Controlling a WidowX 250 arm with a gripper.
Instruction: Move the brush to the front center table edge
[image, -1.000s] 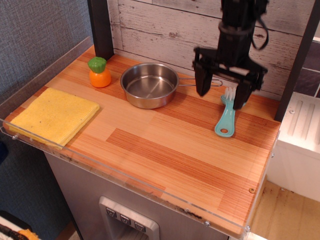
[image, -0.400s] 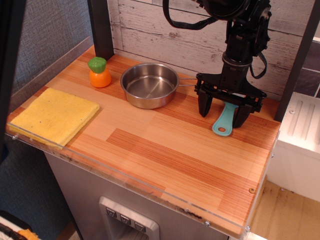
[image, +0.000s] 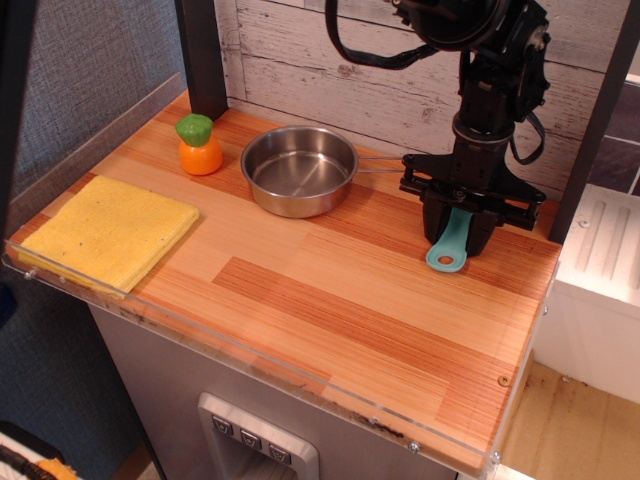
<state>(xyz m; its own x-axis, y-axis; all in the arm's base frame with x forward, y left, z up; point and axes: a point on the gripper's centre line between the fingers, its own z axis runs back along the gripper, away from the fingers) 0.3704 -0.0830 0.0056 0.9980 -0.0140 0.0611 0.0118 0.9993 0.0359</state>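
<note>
Your pincer (image: 459, 228) clamps the brush (image: 450, 248) at right of frame, handle free, ready to carry toward the table's front edge (image: 290, 385).

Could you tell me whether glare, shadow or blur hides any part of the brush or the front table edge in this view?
In observation.image the picture is sharp and evenly lit. The hand covers the bristle end of the brush, so only its teal handle shows. The acrylic lip of the front center table edge shows faint reflections but stays readable. The steel pan carries soft highlights.
</note>
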